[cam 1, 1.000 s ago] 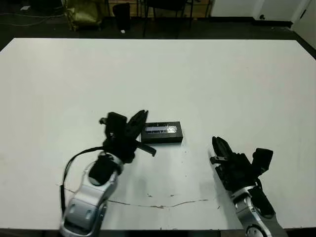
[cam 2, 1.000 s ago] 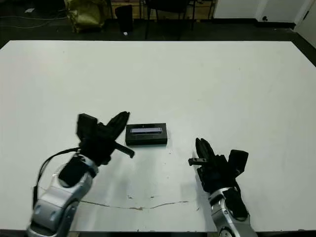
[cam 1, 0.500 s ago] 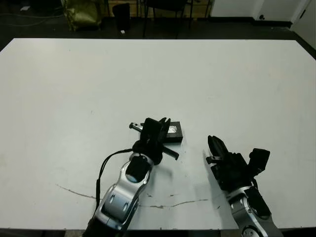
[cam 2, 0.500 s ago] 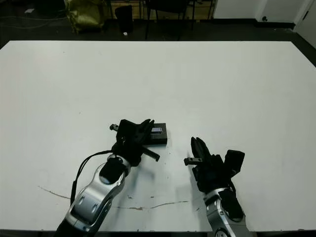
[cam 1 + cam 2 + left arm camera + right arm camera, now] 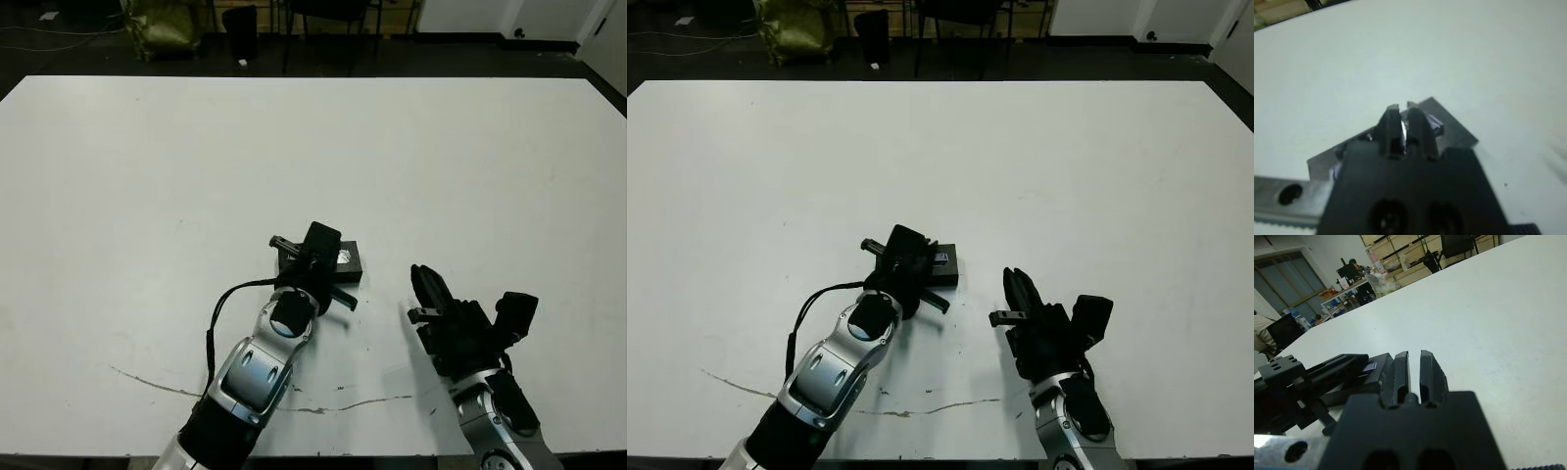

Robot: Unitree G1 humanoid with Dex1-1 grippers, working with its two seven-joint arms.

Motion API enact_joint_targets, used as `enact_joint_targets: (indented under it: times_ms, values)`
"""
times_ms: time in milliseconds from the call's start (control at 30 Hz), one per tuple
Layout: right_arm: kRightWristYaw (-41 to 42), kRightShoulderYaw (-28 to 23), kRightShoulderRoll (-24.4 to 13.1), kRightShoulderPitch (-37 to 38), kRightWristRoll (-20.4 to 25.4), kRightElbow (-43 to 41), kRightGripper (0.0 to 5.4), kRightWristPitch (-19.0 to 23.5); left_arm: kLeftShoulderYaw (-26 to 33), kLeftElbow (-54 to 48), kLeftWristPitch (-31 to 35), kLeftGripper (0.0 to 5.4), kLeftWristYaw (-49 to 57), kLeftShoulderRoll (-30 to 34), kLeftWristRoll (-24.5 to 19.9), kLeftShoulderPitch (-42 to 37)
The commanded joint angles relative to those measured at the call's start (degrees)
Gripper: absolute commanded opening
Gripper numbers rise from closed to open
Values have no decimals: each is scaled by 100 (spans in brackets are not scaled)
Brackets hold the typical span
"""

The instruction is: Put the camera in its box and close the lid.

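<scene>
Here the box lies on the white tabletop, a little nearer the front edge than the middle and roughly midway between the left and right edges. The lid sits on top of it, black with a glossy silvery-purple strip, so the box looks shut; the camera cannot be seen in any view and I cannot tell whether it is inside

The left claw is over the left part of the lid, its arm reaching in from the front edge. In the left wrist view its two black fingers stand nearly together with only a thin slit between them, tips down at the lid's top, and they have hold of nothing. Whether the tips touch the lid I cannot tell

The right claw is above the tabletop to the right of the box and nearer the front edge, apart from it. Its fingers are likewise close together with a narrow gap, empty, pointing toward the far edge

A thin brownish crack line runs across the tabletop near the front edge
</scene>
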Motion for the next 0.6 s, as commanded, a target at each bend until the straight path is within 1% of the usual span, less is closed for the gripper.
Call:
enact_joint_targets:
  times_ms: [33, 133, 267, 367, 533, 600]
  values:
    - [-85, 11, -52, 10, 19, -114, 0, 234, 60, -199, 561, 2, -127, 181, 14, 309]
    - [-173, 36, -46, 32, 50, -295, 0, 411, 157, -305, 926, 2, -194, 175, -62, 407]
    - [-160, 33, -59, 59, 101, -358, 0, 445, 267, -235, 1000, 2, -322, 191, -167, 478]
    - [-137, 28, -89, 87, 108, -383, 0, 428, 394, -64, 967, 2, -458, 184, -328, 506]
    - [-23, -34, -92, 106, 239, -306, 0, 344, 450, 518, 641, 2, -559, 287, -344, 491]
    - [12, -51, -100, 111, 256, -287, 0, 329, 487, 581, 596, 2, -552, 310, -335, 527]
